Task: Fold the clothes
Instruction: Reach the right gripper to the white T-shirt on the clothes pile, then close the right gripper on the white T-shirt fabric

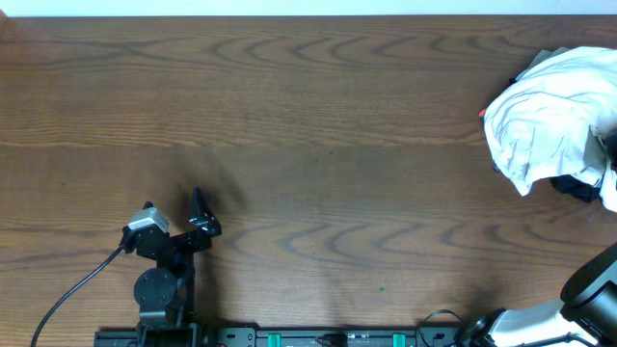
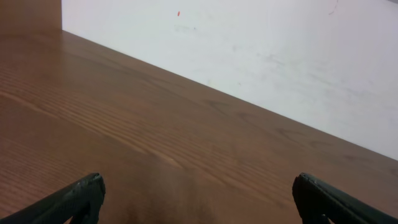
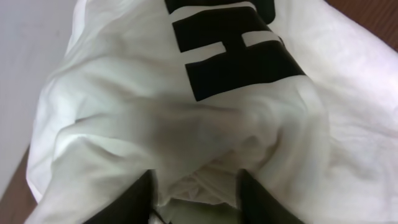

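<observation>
The clothes lie in a crumpled heap [image 1: 549, 116] at the table's right edge. On top is a white T-shirt [image 3: 155, 106] with black block lettering [image 3: 236, 59], and a dark garment [image 1: 578, 186] pokes out beneath it. My right gripper [image 3: 196, 186] is pressed into the T-shirt, a puckered fold of white fabric bunched between its two dark fingers [image 3: 140, 199]. My left gripper [image 2: 199, 196] hovers wide open over bare wood, far from the heap, at the front left [image 1: 174, 207].
The brown wooden table [image 1: 318, 125] stretches between the arms. A white wall [image 2: 261, 43] runs along the far edge. A black cable [image 1: 77, 289] trails from the left arm's wrist camera. The right arm's link [image 1: 588, 284] shows at the lower right corner.
</observation>
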Available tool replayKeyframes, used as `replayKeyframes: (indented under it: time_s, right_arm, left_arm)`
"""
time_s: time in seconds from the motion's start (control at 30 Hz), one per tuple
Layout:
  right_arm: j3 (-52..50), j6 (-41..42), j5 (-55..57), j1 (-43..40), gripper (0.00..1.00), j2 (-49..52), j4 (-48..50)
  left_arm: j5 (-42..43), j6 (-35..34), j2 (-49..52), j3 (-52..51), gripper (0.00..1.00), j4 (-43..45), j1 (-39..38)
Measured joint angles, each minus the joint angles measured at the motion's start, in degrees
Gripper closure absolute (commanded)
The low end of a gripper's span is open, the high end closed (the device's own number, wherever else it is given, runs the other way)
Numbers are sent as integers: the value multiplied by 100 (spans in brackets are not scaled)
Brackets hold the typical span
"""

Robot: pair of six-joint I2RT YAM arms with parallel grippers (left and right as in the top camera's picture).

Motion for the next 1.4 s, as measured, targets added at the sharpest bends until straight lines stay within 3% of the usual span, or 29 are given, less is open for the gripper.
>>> replayKeyframes:
  time_s: [0.13,0.4,0.43,0.63,0.8,1.2,1.33,1.4]
  right_arm:
    - [0,-122,68,0,26,2,-15]
    - [0,-186,302,0,36,293,160]
    - [0,-188,308,0,38,343,179]
    - [7,-229,308,0,77,520,227]
    - [37,-210,275,0,91,463,192]
    - [33,-203,-28,26,98,-981,46]
    - [33,-153,-271,149,92,-1532,-17]
    - [33,-83,-343,262,83,-1725,-79]
  left_arm:
    - [0,0,0,0,2,0,0]
    - [0,-2,0,0,2,0,0]
    - [0,-2,2,0,2,0,0]
    - [0,-2,0,0,2,0,0]
    - [0,-2,0,0,2,0,0]
    - [0,-2,0,0,2,0,0]
    - [0,-2,2,0,2,0,0]
    - [0,-2,2,0,2,0,0]
